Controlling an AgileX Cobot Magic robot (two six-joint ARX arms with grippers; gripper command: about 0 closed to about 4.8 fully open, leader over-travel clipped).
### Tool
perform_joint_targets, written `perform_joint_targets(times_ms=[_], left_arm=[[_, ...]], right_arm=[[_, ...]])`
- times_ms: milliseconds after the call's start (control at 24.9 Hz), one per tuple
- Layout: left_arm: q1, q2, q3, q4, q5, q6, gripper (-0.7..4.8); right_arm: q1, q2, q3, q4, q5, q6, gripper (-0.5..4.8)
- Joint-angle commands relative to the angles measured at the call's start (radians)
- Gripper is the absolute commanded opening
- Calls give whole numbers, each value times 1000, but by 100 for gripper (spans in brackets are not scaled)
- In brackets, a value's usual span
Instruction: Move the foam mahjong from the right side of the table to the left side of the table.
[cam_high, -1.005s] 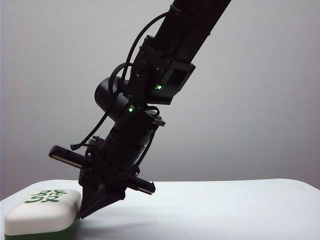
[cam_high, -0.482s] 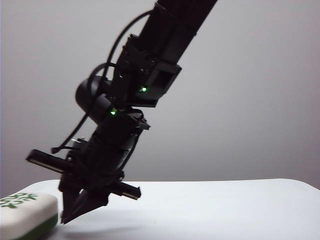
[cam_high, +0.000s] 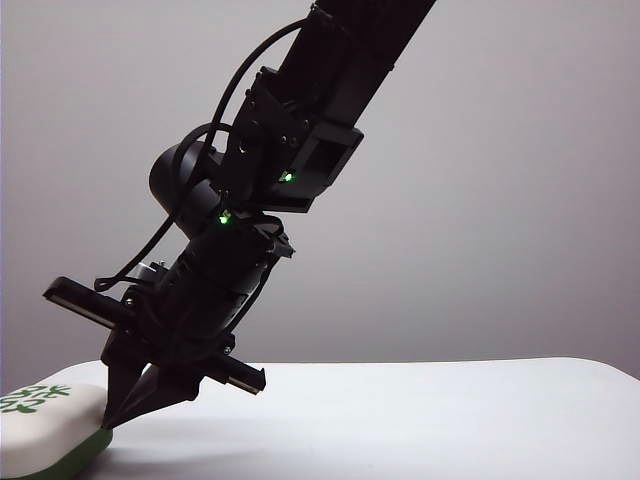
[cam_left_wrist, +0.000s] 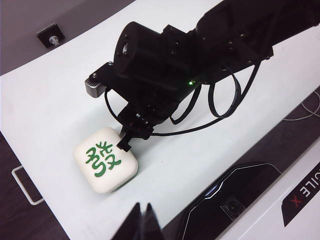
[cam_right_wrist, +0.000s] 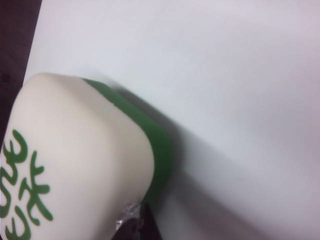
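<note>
Mahjong (cam_high: 45, 432) lies flat on the table (cam_high: 420, 420), characters up, white layer over green base, at the far left of the exterior view and partly cut off by the frame edge. In the left wrist view the mahjong (cam_left_wrist: 106, 159) sits near the table's (cam_left_wrist: 45, 95) edge.

Right hand (cam_high: 125, 405): arm comes down at a slant from upper right, fingers pressed together to a single point. Tip rests against the right-hand side of the mahjong, at the seam of white and green; pinching nothing. Left wrist view shows the same right hand (cam_left_wrist: 123, 144) with its tip touching the block's upper corner. Right wrist view: mahjong (cam_right_wrist: 75, 165) fills the near field, fingertips (cam_right_wrist: 132, 225) at its side.

Left hand (cam_left_wrist: 142, 217): above and off the table's near edge, apart from the mahjong, fingers closed together, empty.
</note>
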Motion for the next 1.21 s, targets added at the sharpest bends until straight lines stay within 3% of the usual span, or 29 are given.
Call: perform_joint_targets(times_ms=[40, 161, 241, 402, 523, 643, 965, 1166, 1206], left_arm=[[0, -8, 5, 2, 0, 0, -5], [0, -9, 5, -15, -59, 0, -5], [0, -9, 5, -30, -120, -1, -5], [0, -9, 5, -35, -135, -28, -5], [0, -10, 5, -36, -145, -63, -5], [0, -48, -20, -19, -223, -94, -5], [4, -136, -228, 201, -284, -114, -5], [5, -189, -418, 482, -300, -112, -5], [6, -211, -481, 587, -320, -109, -5]], right_arm=[[-6, -7, 8, -1, 38, -12, -5], [-54, -32, 7, -73, 37, -29, -5], [-90, -74, 7, -164, 9, -111, -5], [-153, -212, 6, -358, 41, -319, -5], [-190, -340, -20, -393, 115, -384, -5], [-246, -583, -124, -374, 144, -407, -5], [-320, -990, -356, -275, 267, -408, -5], [-388, -1262, -555, -229, 350, -409, -5], [-423, -1355, -628, -217, 373, -415, -5]])
